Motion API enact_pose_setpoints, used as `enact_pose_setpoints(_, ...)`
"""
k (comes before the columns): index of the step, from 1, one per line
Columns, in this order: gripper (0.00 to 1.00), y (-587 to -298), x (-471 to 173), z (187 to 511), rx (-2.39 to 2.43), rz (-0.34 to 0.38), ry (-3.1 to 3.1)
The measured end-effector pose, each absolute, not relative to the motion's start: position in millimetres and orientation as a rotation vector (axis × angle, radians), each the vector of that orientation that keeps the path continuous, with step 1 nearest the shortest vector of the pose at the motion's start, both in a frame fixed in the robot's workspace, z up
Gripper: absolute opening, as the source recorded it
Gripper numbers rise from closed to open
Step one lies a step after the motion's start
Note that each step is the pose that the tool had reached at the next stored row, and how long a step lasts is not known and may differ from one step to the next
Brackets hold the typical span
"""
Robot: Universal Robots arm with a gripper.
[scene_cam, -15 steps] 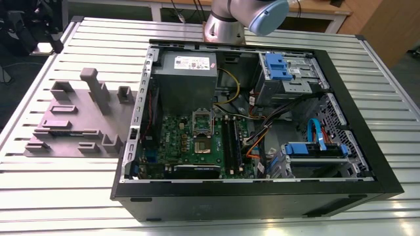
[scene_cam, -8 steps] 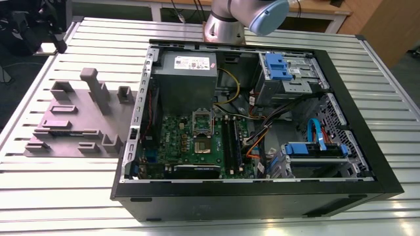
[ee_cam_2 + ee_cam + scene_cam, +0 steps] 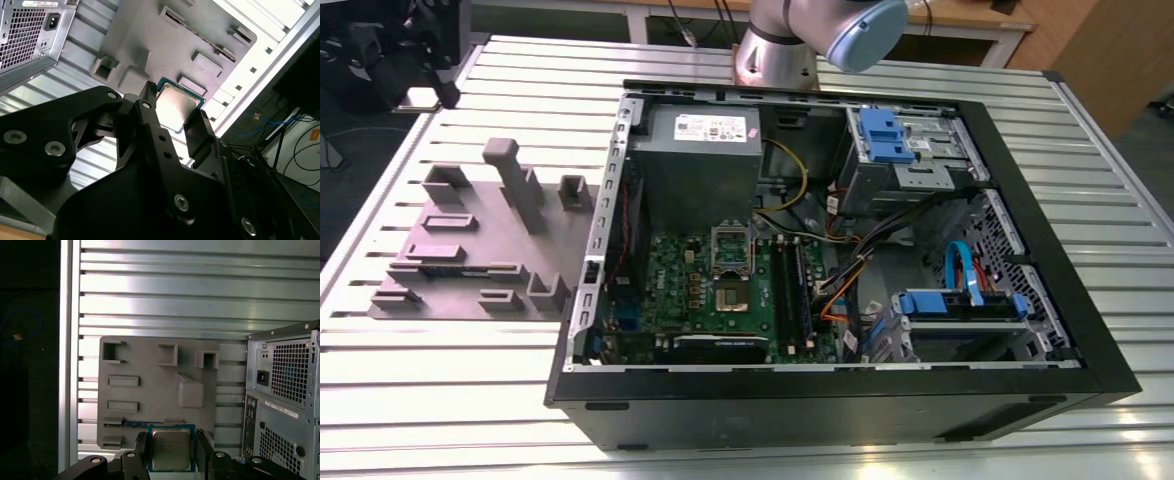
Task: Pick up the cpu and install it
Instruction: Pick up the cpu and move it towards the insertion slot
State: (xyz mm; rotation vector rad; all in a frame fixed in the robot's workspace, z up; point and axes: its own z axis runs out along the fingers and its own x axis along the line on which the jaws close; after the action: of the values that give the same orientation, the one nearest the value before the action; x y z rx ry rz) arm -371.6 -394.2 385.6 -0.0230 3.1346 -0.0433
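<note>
The cpu [image 3: 171, 449] is a small square chip with a silvery top and a thin green rim. My gripper [image 3: 172, 452] is shut on it, one black finger against each of two opposite edges. The second wrist view shows the same hold: the cpu [image 3: 176, 105] sits between the fingertips of the gripper [image 3: 175, 122]. It hangs in the air above the grey fixture plate [image 3: 150, 390], beside the rear of the computer case [image 3: 285, 405]. In the exterior view, the open case holds the green motherboard [image 3: 720, 300] with its cpu socket [image 3: 728, 272] in the middle.
The grey fixture plate [image 3: 467, 240] with raised blocks lies on the slatted metal table [image 3: 454, 380], at the exterior view's left of the case. Inside the case are a grey power supply [image 3: 700, 150], blue drive brackets [image 3: 887, 135] and loose cables [image 3: 854, 270]. The arm's base [image 3: 781, 50] stands behind the case.
</note>
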Motion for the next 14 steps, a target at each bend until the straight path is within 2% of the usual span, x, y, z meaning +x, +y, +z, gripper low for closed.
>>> enact_pose_setpoints(14,0.47,-394.2,-368.8,385.6,-0.023,-0.043,3.135)
